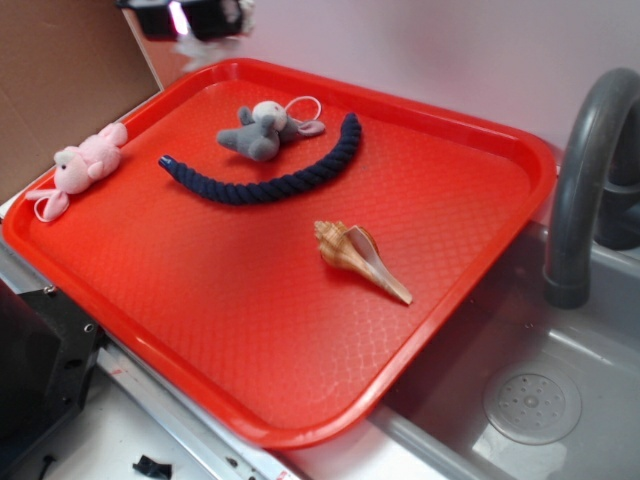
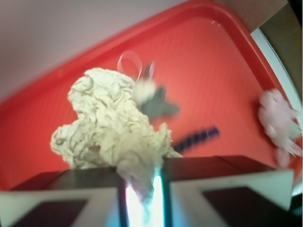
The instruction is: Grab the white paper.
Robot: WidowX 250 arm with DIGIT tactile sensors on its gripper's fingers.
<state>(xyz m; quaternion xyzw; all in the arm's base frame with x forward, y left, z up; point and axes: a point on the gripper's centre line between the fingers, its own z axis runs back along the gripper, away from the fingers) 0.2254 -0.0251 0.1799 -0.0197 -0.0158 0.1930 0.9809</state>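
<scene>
In the wrist view the white paper (image 2: 106,123), an off-white wrinkled wad, hangs pinched between the jaws of my gripper (image 2: 141,182), lifted above the red tray (image 2: 213,61). The two dark fingers are nearly together with a corner of the paper squeezed in the narrow gap. In the exterior view only the gripper's underside (image 1: 190,18) shows at the top edge, high over the tray's far left corner; a pale scrap beside it may be the paper.
On the red tray (image 1: 250,330) lie a grey plush mouse (image 1: 262,128) with a white string loop, a dark blue rope (image 1: 270,175), a pink plush toy (image 1: 85,162) and a seashell (image 1: 360,258). A sink with a grey faucet (image 1: 590,170) is at the right.
</scene>
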